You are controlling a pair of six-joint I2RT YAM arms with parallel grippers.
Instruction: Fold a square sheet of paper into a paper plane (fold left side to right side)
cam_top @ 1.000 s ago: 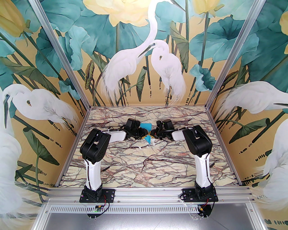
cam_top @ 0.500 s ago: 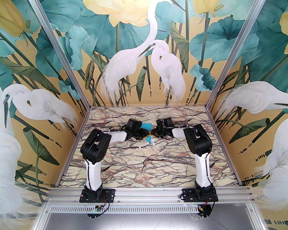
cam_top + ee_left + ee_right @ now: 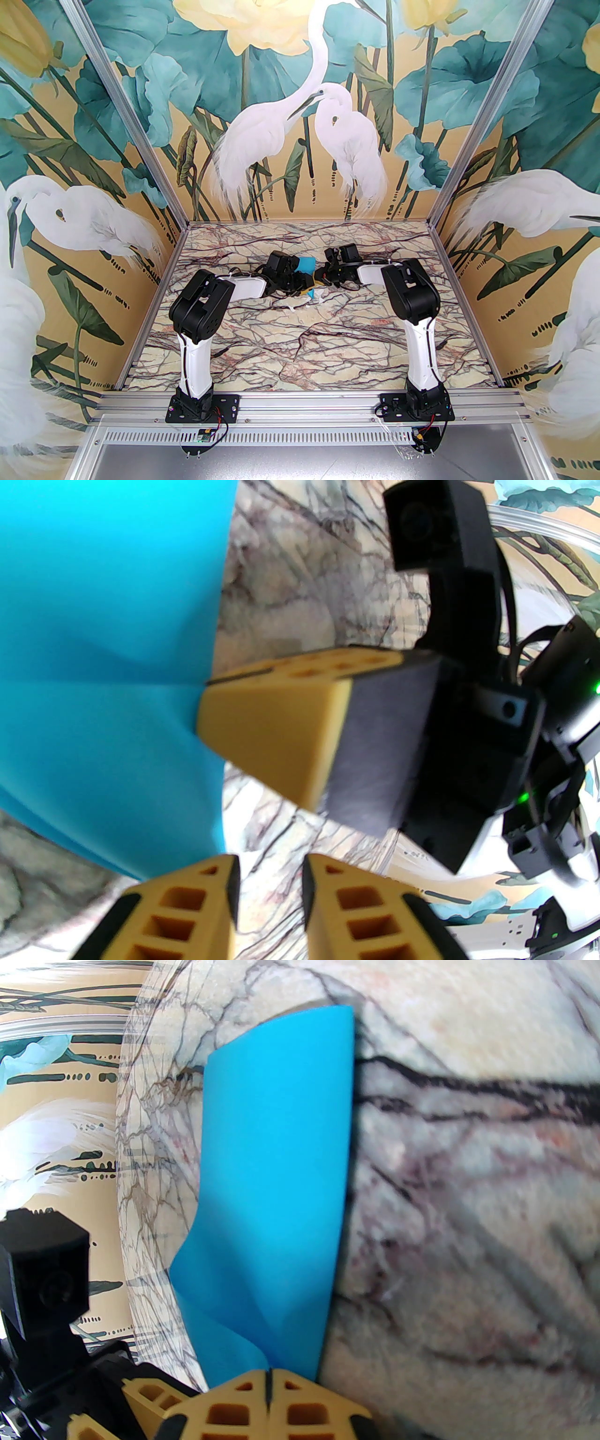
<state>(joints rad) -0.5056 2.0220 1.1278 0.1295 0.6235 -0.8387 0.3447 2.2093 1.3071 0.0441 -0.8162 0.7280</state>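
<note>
The square sheet of paper [image 3: 276, 1185], bright cyan-blue, stands bent and curled above the marble table [image 3: 300, 342] at its centre. It has no paper plane shape in view. My right gripper [image 3: 268, 1382] is shut on the sheet's near edge. In the left wrist view the right fingers [image 3: 272, 733] pinch the paper [image 3: 103, 667] from the right. My left gripper [image 3: 269, 869] is open just below the sheet's lower edge, with only marble showing between its fingers. From above, both grippers meet around the paper [image 3: 307, 265], left gripper [image 3: 303, 281] facing right gripper [image 3: 322, 277].
Small white scraps [image 3: 319, 295] lie on the marble just in front of the grippers. The left arm's black camera housing [image 3: 44, 1264] sits close beside the sheet. Painted walls and aluminium posts enclose the table on three sides.
The left arm has pushed a little to the right, toward the right gripper. The paper's upper part has narrowed from a spread triangle, and less of its lower part shows.
</note>
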